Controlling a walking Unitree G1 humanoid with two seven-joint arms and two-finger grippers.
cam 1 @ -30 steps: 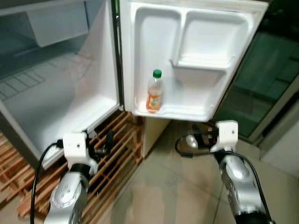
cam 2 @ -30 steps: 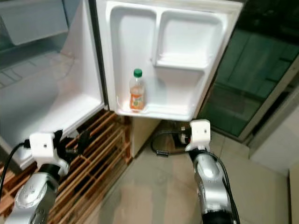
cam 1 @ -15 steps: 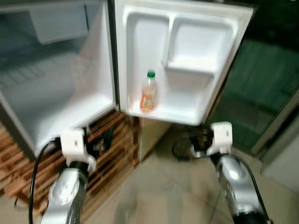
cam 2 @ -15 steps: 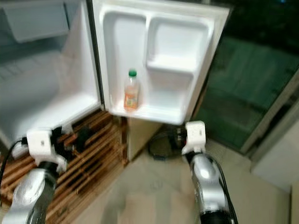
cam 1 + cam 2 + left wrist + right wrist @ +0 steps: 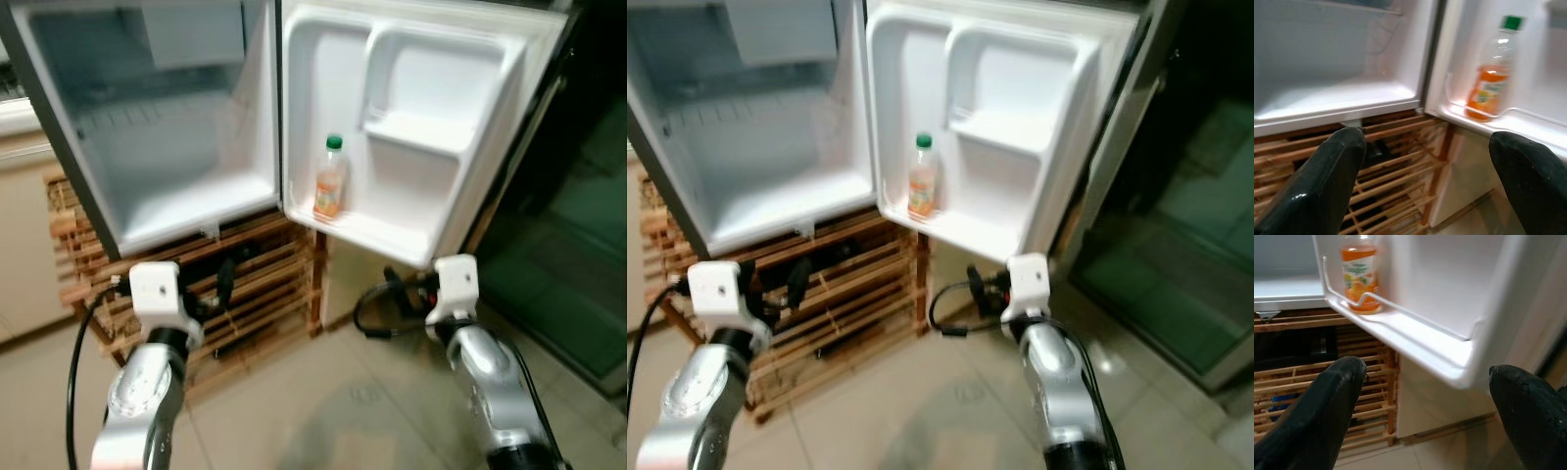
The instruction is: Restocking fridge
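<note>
Fridge (image 5: 176,147) and its open door (image 5: 421,137) now sit farther off than a second ago; we have backed away. Our left gripper (image 5: 1430,186) and right gripper (image 5: 1425,416) hang spread and empty, one bottle (image 5: 331,179) shelved, so we judge another item needs fetching.

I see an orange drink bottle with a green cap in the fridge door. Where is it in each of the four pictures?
Left eye view: bottle on the door's bottom shelf, hinge end.
Right eye view: same spot.
Left wrist view: beyond the open left gripper, bottle.
Right wrist view: beyond the open right gripper, bottle.
Shared landmark: the wooden slatted rack below.
</note>
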